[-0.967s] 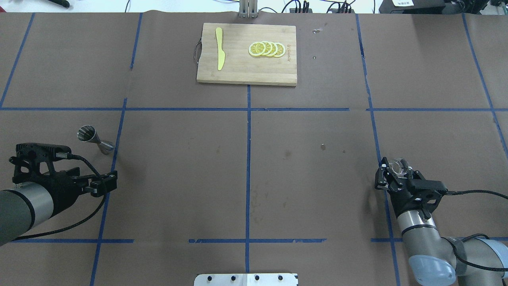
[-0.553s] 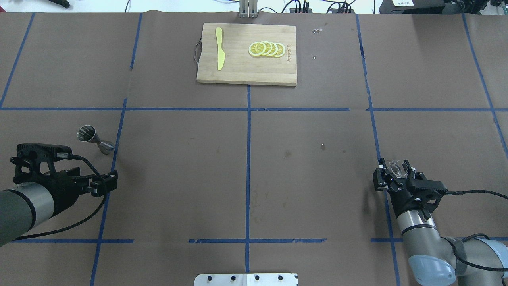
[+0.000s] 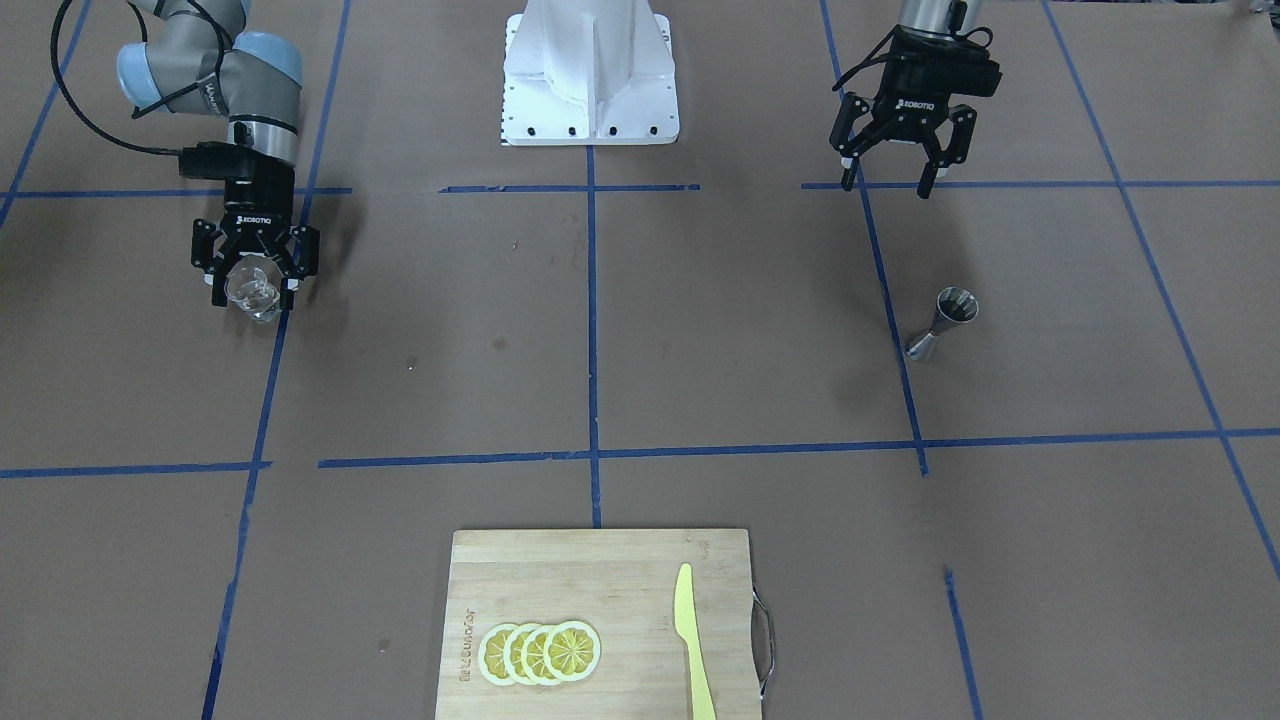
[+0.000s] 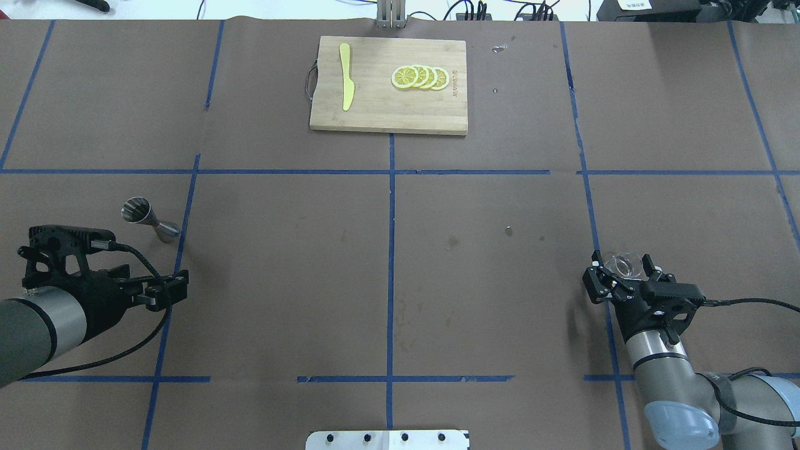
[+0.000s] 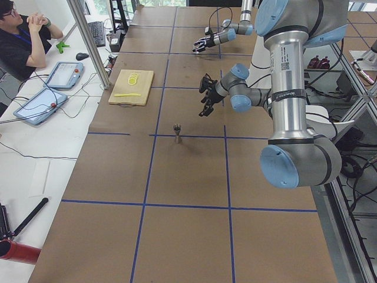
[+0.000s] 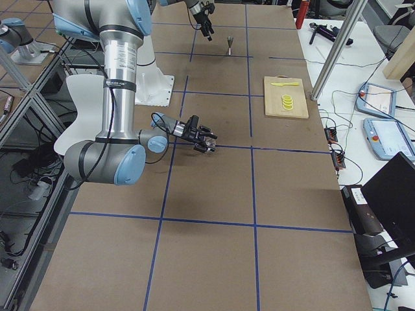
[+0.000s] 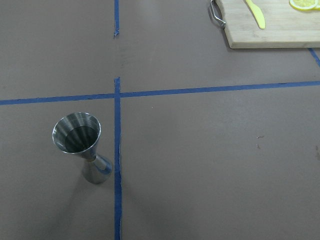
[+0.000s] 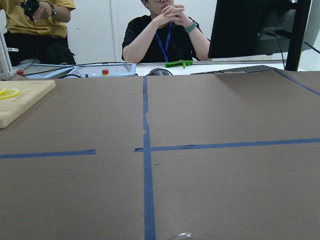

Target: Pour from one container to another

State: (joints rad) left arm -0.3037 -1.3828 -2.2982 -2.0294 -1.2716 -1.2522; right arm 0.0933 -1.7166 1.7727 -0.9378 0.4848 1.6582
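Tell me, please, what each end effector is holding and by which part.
The right end effector is letting go of a clear glass it held across its sides; the left end effector is open and empty.

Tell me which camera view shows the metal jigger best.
The left wrist-mounted view: the jigger is close and large, upright, its open upper cup and base clear. The overhead and front-facing views show it small; both side views show only a tiny shape; the right wrist-mounted view misses it.

Brown table (image 4: 281,262), blue tape grid (image 4: 390,250); jigger (image 4: 150,220) upright, cutting board (image 4: 375,109) at far edge
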